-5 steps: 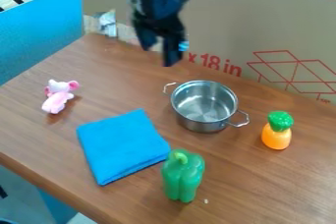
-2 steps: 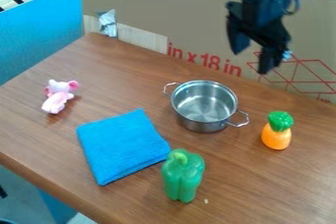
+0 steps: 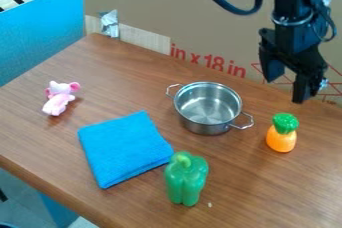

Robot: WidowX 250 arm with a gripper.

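Note:
Above the table's right rear part hangs the black gripper [image 3: 285, 91], its two fingers apart with nothing between them. Nearest to it, a little lower in the view, stands an orange toy pineapple [image 3: 281, 138] with a green top. Left of the pineapple is an empty steel pot [image 3: 208, 108] with two wire handles. A folded blue cloth [image 3: 125, 148] lies left of and nearer the front than the pot. The green bell pepper [image 3: 186, 179] is upright beside the cloth's right corner. At the left lies a pink and white plush toy [image 3: 59, 97].
A cardboard sheet [image 3: 180, 12] with red print walls off the back of the wooden table [image 3: 120, 79]. On the left side stands a blue panel [image 3: 40, 29]. A black cable [image 3: 230, 4] loops left of the arm.
From the back middle, the arm has swung to the right, and its gripper has come lower, close above the pineapple. The objects on the table have stayed put.

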